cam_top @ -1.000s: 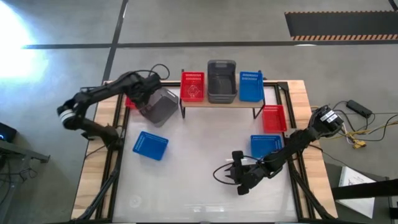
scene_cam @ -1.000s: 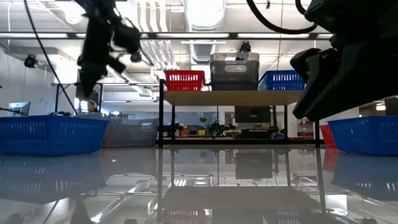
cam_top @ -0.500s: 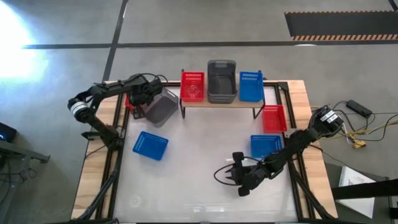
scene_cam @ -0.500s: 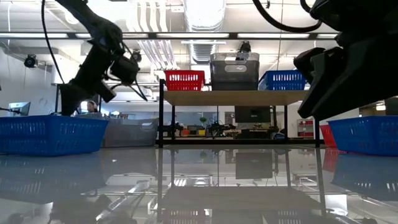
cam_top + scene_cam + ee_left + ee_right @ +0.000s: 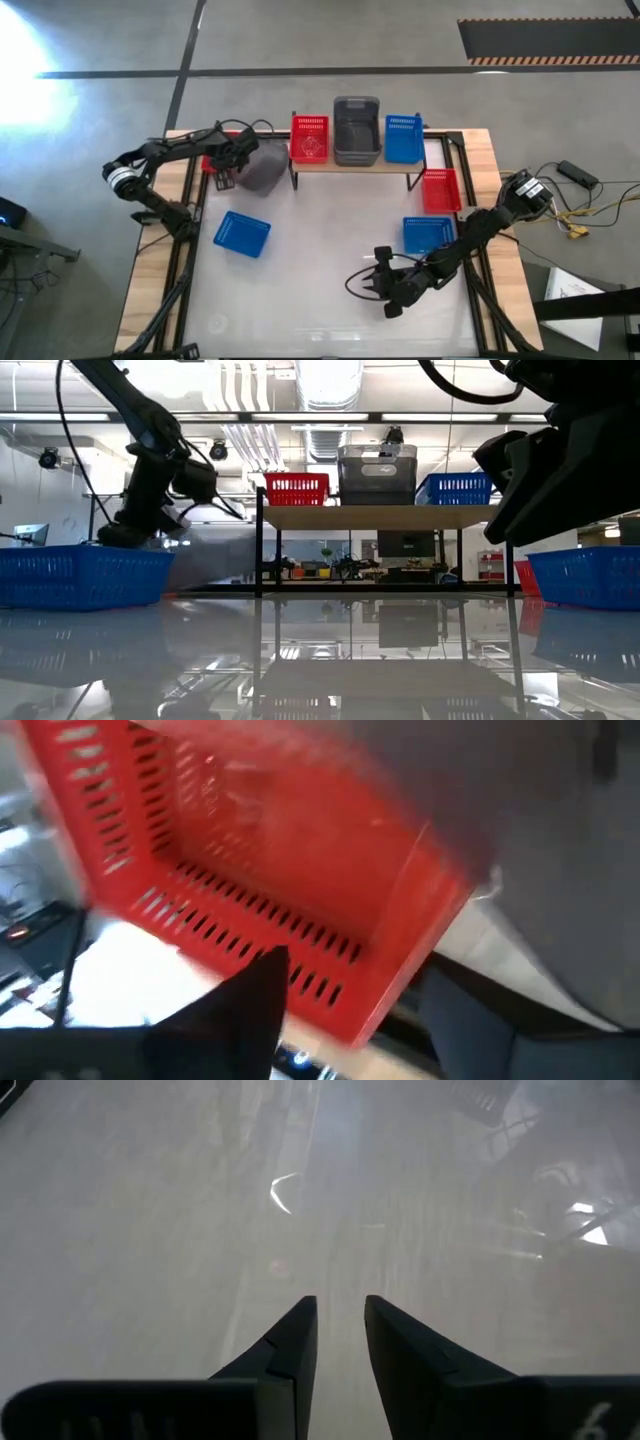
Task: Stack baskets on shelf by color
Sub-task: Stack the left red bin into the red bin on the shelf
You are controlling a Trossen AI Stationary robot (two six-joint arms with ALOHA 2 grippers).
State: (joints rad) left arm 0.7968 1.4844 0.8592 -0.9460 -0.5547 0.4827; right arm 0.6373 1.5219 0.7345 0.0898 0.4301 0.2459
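Observation:
The shelf stands at the table's far side. It carries a red basket, a dark grey basket and a blue basket. Another grey basket is tipped and moving beside the shelf's left end. My left gripper hangs low just left of it, open, over a red basket at the far left edge. My right gripper hovers near the table's front, slightly open, with nothing between its fingers. My left gripper points down at a slant at the red basket's near wall. One finger shows in front of that wall. I cannot tell whether it touches the basket.
A blue basket lies on the table's left half. At the right edge lie a red basket and another blue one. Bare white tabletop spreads through the middle.
My left gripper has sunk toward the table at the far left and rolled its wrist. The grey basket, resting on the table a second ago, is now tipped and moving by the shelf's left end, apart from the fingers.

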